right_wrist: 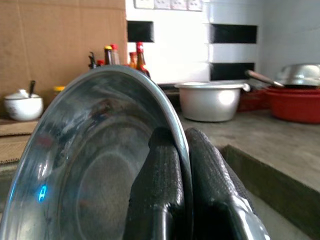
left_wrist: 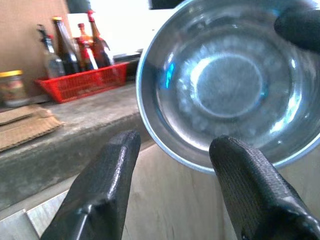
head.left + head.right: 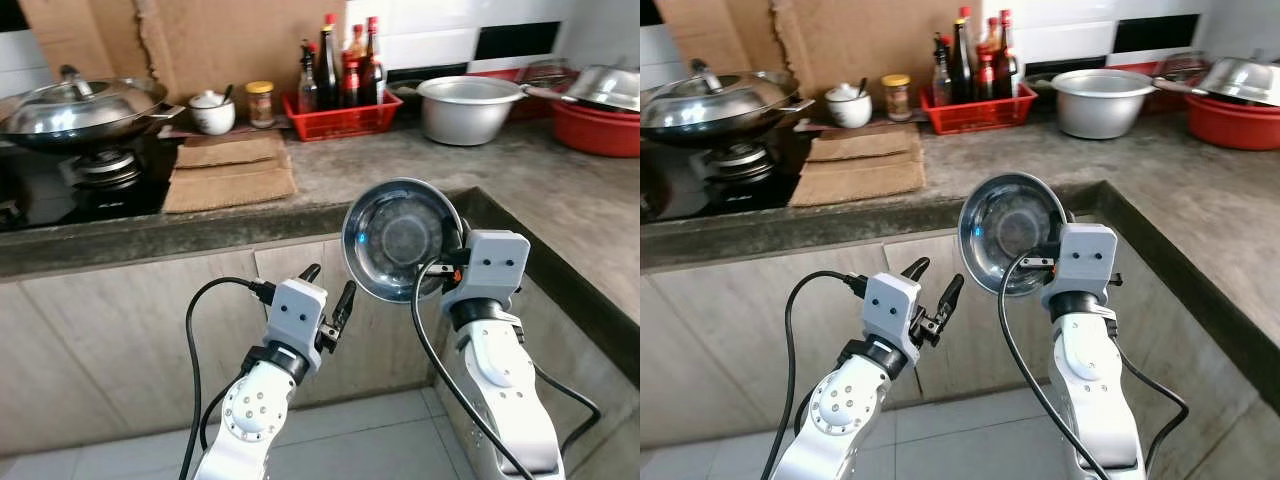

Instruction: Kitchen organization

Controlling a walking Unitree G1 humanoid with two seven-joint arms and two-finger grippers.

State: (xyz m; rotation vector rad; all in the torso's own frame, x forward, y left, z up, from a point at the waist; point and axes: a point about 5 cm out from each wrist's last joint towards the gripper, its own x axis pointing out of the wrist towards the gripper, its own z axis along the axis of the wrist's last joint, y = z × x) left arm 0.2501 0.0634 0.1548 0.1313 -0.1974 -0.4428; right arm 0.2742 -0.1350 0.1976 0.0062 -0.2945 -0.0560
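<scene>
Pinching the rim of a steel bowl (image 3: 400, 238) between its closed fingers (image 1: 165, 185), the right gripper (image 3: 447, 268) is holding it up on edge in front of the cabinet doors (image 3: 120, 330), higher than the edge of the table (image 3: 400, 165), its hollow side facing the robot. Beside it, the left gripper (image 3: 327, 292) is hovering with its fingers (image 2: 107, 180) spread apart and gripping nothing. Behind, a wok (image 3: 80, 110) is sitting on the stove, with a red basket of bottles (image 3: 342, 112) and a metal pot (image 3: 468, 108) standing along the wall.

Shiny steel bowl (image 3: 400, 238), red bottle crate (image 3: 340, 115), brown mats (image 3: 232, 172), black-and-white wall tiles (image 1: 220, 35).
</scene>
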